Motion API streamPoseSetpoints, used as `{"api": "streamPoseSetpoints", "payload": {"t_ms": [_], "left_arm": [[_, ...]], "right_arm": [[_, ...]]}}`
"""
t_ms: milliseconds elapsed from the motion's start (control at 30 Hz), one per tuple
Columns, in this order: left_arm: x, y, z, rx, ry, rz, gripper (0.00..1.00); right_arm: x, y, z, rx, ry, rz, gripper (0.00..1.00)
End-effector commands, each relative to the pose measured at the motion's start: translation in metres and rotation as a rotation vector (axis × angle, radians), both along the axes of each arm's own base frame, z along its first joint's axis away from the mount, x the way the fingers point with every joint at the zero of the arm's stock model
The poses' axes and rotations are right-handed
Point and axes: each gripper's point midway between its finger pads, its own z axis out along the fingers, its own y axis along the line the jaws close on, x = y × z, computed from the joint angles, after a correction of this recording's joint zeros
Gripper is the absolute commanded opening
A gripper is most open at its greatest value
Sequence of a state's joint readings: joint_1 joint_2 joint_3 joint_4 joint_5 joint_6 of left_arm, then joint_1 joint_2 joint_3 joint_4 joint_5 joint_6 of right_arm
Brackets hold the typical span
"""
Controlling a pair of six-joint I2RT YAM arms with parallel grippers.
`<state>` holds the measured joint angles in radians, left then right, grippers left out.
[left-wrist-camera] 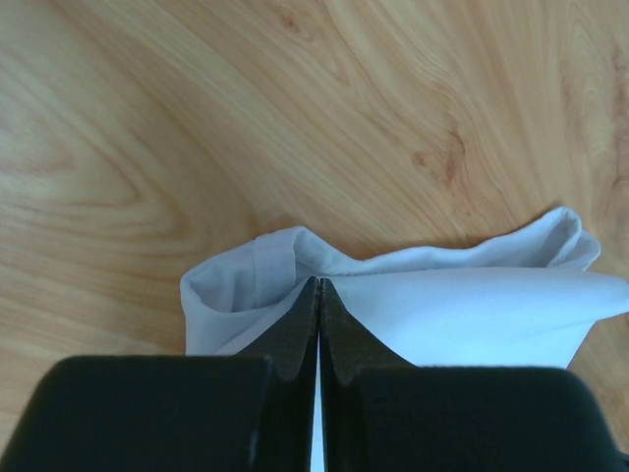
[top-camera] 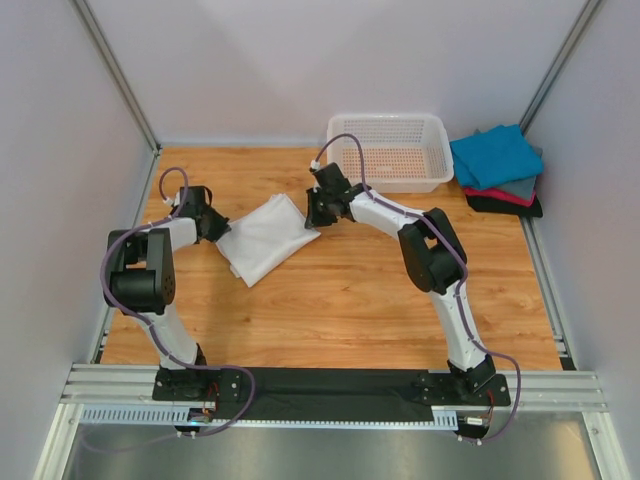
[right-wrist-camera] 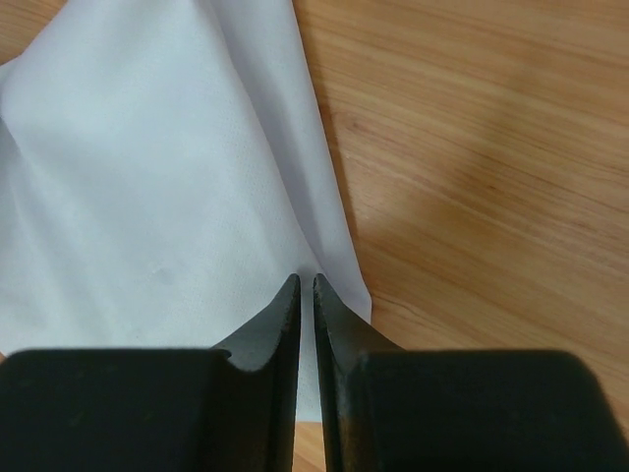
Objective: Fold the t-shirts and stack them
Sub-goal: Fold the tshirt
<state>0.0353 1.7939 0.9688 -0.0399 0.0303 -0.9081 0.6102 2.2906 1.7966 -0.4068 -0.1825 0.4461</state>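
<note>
A plain white t-shirt [top-camera: 265, 238] lies left of centre on a honey-brown worktop [top-camera: 380, 300] with swirling wood grain. The left hand [left-wrist-camera: 320, 285] and right hand [right-wrist-camera: 306, 282] are black, on white-and-black arms [top-camera: 435, 250] trailing purple cables [top-camera: 108, 290]. At upper right sits a white mesh basket [top-camera: 392, 150]. Beside it are a teal-blue t-shirt [top-camera: 495, 155], a grey t-shirt [top-camera: 525, 185], a red t-shirt [top-camera: 500, 196] and a black t-shirt [top-camera: 505, 207].
</note>
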Motion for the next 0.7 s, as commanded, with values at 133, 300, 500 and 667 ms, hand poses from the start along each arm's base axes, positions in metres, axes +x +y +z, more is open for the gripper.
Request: {"api": "streamPoseSetpoints", "payload": {"t_ms": [133,300,500,667], "left_arm": [[0.03,-0.006,0.038,0.017,-0.167,-0.117,0.0],[0.037,-0.005,0.118,0.099,-0.327,-0.199,0.0],[-0.011,-0.008,0.145,0.086,-0.37,-0.177,0.0],[-0.031,-0.014,0.107,-0.011,-0.319,-0.135,0.0]], "right_arm": [[0.015,0.003,0.026,0.002,-0.082,-0.008,0.11],[0.017,0.006,0.086,0.057,-0.16,0.021,0.12],[0.002,0.007,0.124,0.114,-0.195,0.068,0.14],[-0.009,0.0,0.106,0.077,-0.171,0.073,0.13]]}}
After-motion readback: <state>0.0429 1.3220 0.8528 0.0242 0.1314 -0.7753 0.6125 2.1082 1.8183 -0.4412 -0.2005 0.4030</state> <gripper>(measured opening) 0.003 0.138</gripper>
